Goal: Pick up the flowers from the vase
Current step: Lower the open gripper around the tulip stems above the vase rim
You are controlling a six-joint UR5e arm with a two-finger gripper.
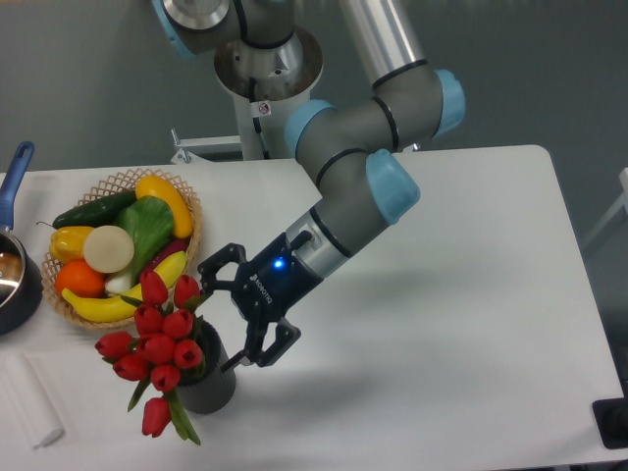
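Observation:
The flowers (157,341), a bunch of red tulip buds with green leaves, stand in the vase (211,381), a short dark grey cylinder near the table's front left. One bud droops low over the vase's left side. My gripper (218,321) is open, its fingers spread just right of the bunch. The upper finger reaches near the top buds and the lower finger hangs by the vase's rim. Nothing is between the fingers.
A wicker basket (186,201) of fruit and vegetables sits behind the flowers. A dark pot with a blue handle (15,175) is at the left edge. A white roll (29,400) lies front left. The white table (442,324) stretches right.

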